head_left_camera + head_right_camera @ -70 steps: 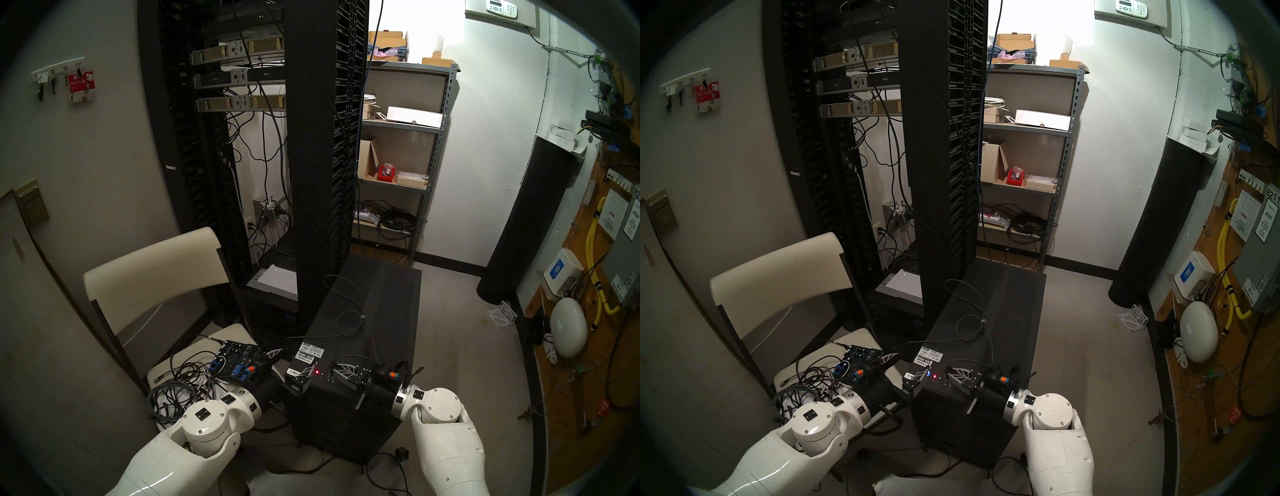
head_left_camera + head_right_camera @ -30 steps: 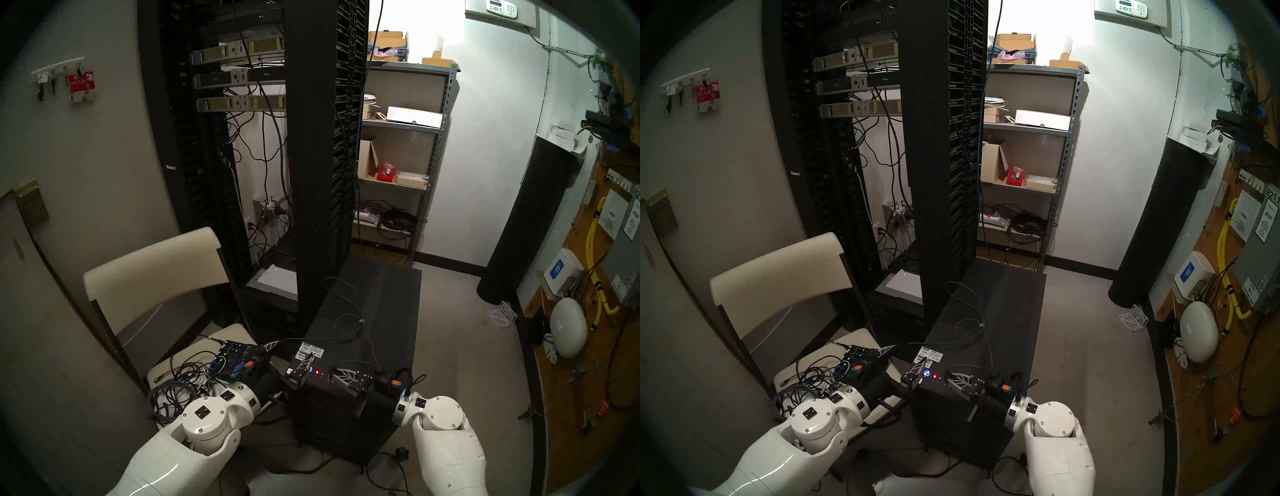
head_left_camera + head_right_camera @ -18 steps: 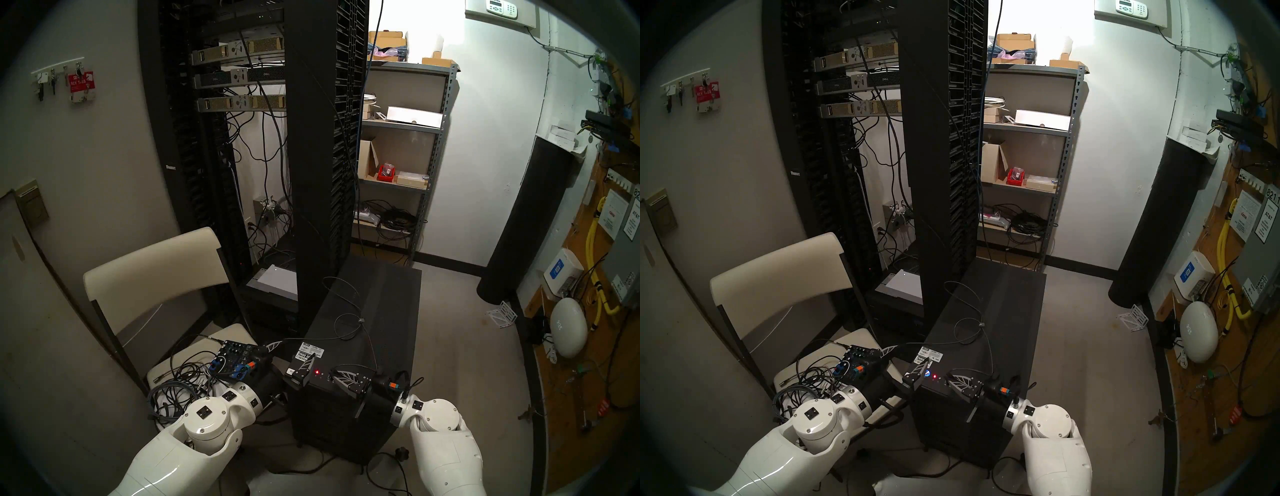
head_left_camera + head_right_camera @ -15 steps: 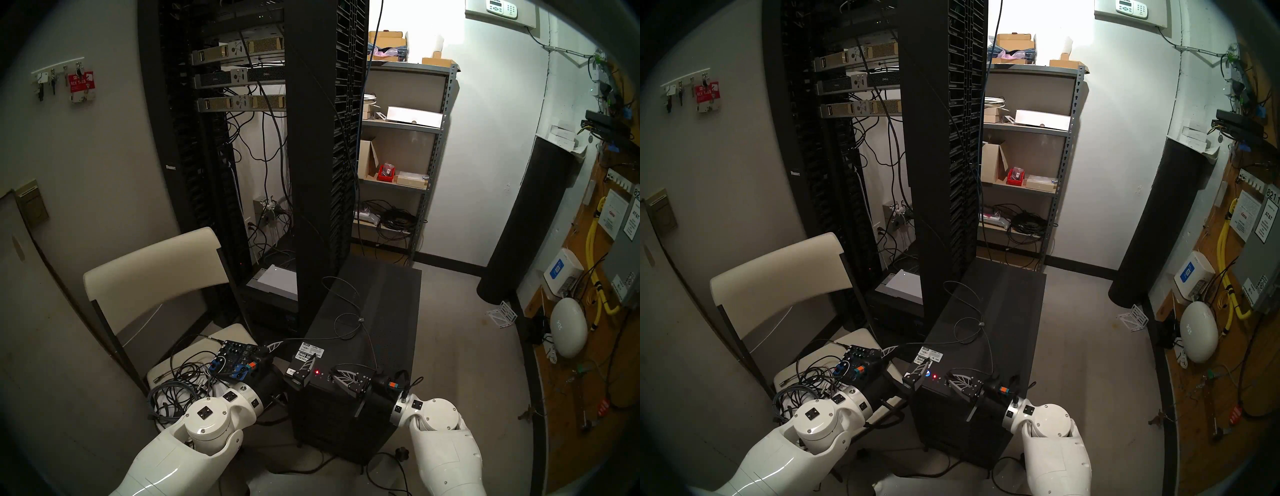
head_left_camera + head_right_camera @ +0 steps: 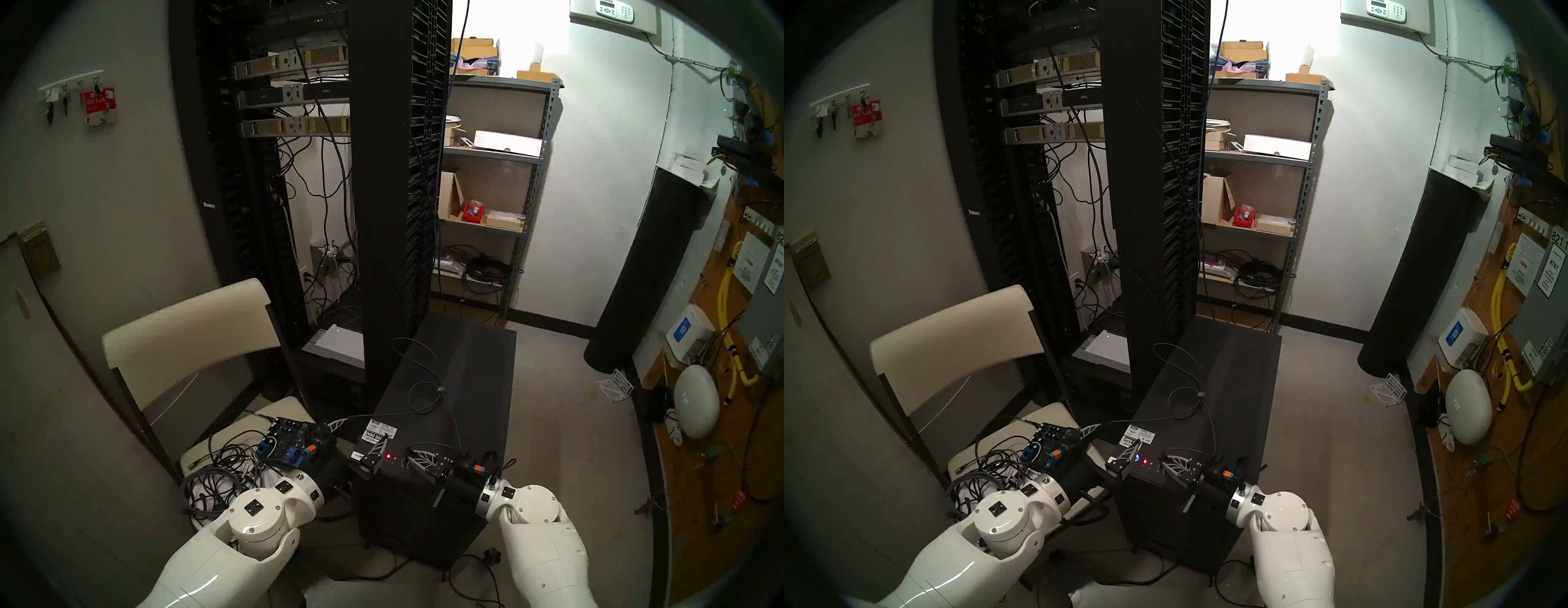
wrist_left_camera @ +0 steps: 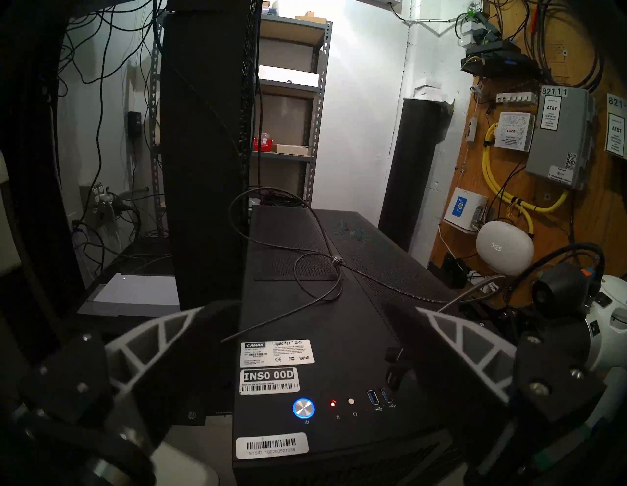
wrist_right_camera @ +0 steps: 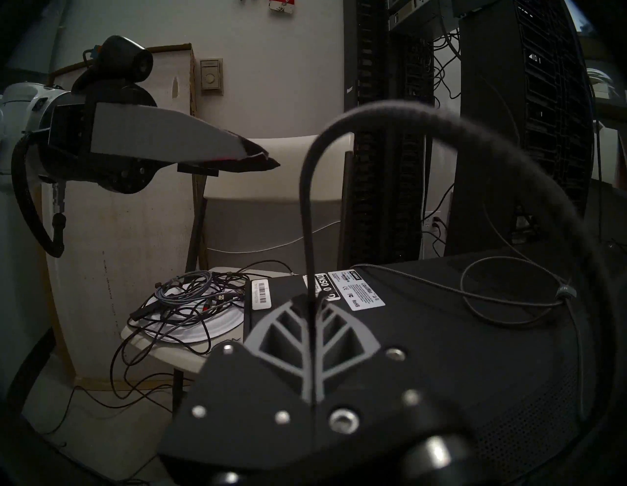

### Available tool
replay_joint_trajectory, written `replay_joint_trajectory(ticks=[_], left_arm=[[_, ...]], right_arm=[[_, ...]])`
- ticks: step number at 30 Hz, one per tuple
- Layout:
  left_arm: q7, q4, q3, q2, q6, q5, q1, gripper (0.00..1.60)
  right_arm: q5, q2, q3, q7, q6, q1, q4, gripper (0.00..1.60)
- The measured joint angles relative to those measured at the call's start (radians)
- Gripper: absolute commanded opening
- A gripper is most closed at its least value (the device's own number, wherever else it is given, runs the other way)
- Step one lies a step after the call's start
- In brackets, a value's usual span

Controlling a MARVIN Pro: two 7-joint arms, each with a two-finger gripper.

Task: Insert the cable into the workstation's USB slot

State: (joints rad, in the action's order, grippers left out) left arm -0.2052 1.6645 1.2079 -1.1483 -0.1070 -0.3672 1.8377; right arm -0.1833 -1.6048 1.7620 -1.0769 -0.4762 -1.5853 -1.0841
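Note:
The black workstation (image 5: 471, 373) stands on the floor between my arms, with a blue-lit button (image 6: 303, 408) and a pair of USB slots (image 6: 380, 396) on its top front. The thin cable (image 7: 407, 112) loops over its top with a grey clip (image 5: 440, 388). My right gripper (image 5: 408, 451) is shut on the cable (image 6: 390, 292), and its tips stand close to the USB slots (image 5: 405, 463). No plug shows between the fingers (image 7: 288, 325). My left gripper (image 5: 357, 435) is open, astride the workstation's front left corner, holding nothing.
A white chair (image 5: 186, 331) at the left carries a heap of cords (image 5: 220, 471) and a small mixer (image 5: 288, 437). The tall server rack (image 5: 394, 191) rises right behind the workstation. A metal shelf (image 5: 530, 191) and a black cylinder (image 5: 645, 271) stand at the back right.
My right arm has hardly moved, still gripping the cable. The cable's loop and clip lie about where they were on the top. The left gripper has barely moved.

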Motion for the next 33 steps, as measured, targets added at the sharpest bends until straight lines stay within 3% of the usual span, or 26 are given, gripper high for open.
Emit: replay_joint_trajectory(ticks=[33], left_arm=[[-0.002, 0.002, -0.002, -0.002, -0.004, 0.002, 0.007, 1.6]], right_arm=[[-0.027, 0.004, -0.017, 0.01, 0.016, 0.029, 0.029, 0.0]])
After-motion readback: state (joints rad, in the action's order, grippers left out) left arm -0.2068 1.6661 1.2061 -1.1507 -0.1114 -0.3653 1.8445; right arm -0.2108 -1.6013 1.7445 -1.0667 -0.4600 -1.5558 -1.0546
